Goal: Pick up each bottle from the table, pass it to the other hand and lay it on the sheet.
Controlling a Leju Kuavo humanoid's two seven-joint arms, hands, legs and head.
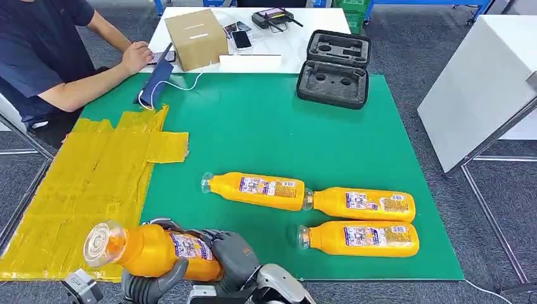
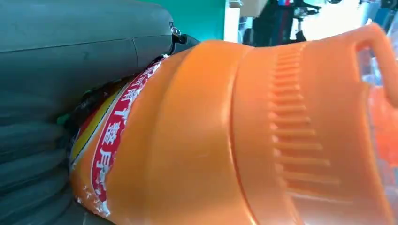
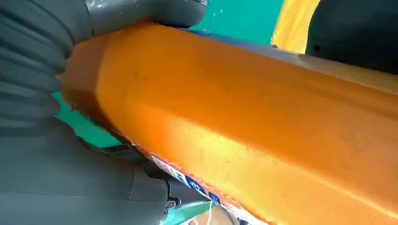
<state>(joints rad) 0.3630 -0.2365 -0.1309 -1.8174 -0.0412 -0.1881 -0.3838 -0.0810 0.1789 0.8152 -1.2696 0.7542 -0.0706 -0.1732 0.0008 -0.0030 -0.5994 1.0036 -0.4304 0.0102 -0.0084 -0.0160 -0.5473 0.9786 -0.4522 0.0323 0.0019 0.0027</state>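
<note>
Down at seven to eight o'clock in the head view, the held bottle (image 1: 152, 252) lies across the near edge of the green tabletop (image 1: 266, 126), its long axis running roughly from three o'clock to nine o'clock, with the clear cap end pointing toward nine o'clock over the yellow sheet (image 1: 82, 183). Both hands are on it. The right hand (image 1: 233, 252) wraps the base end from the three o'clock side; the left hand (image 1: 155, 284) cups the label section from below, fingers curled up round the body. So this looks like the handover itself, with neither hand released.

The coming move turns on the sheet lying at nine to ten o'clock from the bottle, on the left arm's side; my judgement is that the right hand has to let go before the left can carry the bottle out and lay it down along its present axis.

The bottle is orange, square-shouldered with ribbed moulding near the neck, and carries a red-and-white printed label, torn at one edge in the left wrist view. Three like bottles (image 1: 354, 218) lie on their sides on the green tabletop at about two o'clock from the hands, well apart from the sheet.
</note>
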